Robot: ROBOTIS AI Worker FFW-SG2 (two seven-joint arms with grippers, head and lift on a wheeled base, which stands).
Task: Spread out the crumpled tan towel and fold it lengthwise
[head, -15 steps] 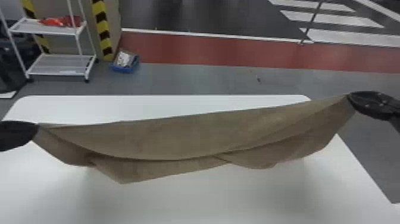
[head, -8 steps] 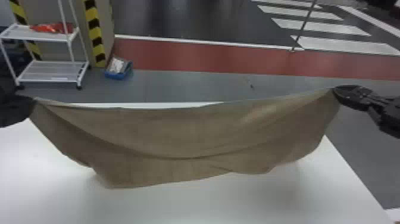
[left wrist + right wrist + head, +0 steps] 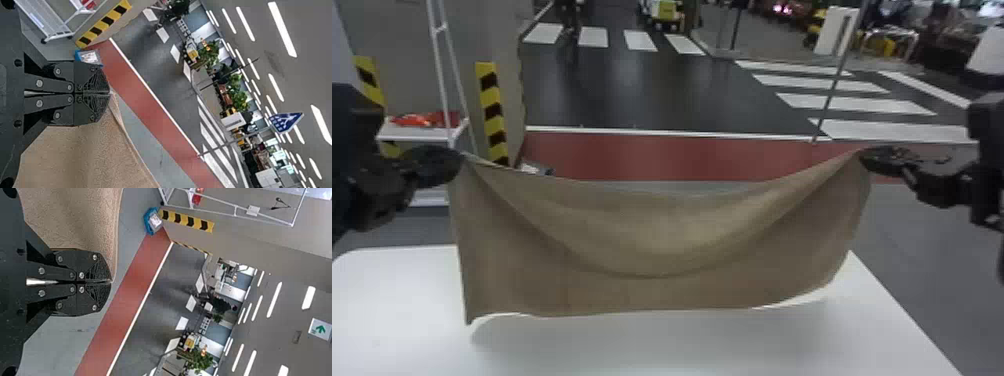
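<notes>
"Tan cloth towel (image 3: 652, 295), spread wide: where is it?"

"Hanging over the white table (image 3: 682, 345), strung between two grippers. Its top edge sags in the middle, and a curved fold crosses its front."

"And the grippers?"

"Black left gripper (image 3: 461, 156): fingers closed, pinching the towel's upper left corner. Black right gripper (image 3: 863, 154): closed too, pinching the upper right. Both wrist views show the fingertips together with cloth running from them."

"How does it sit against the table's edges?"

"From the head, it hides most of the far edge. The rounded far left corner shows beyond its left side; the far right corner peeps out just beside its lower right side. Its lower left corner hangs in a point, with a shadow on the tabletop below."

"Any room to move?"

"White tabletop stretches from the towel's lower edge towards the robot, and more lies to its left. On the right, the table's edge slants outward as it comes nearer."

"Containers?"

"A blue bin (image 3: 148, 220) on the grey floor past the table, with a whitish packet (image 3: 156, 221) in it. Near it, a white shelf unit (image 3: 407, 134) carries red-orange items (image 3: 424, 120) on its shelf."
</notes>
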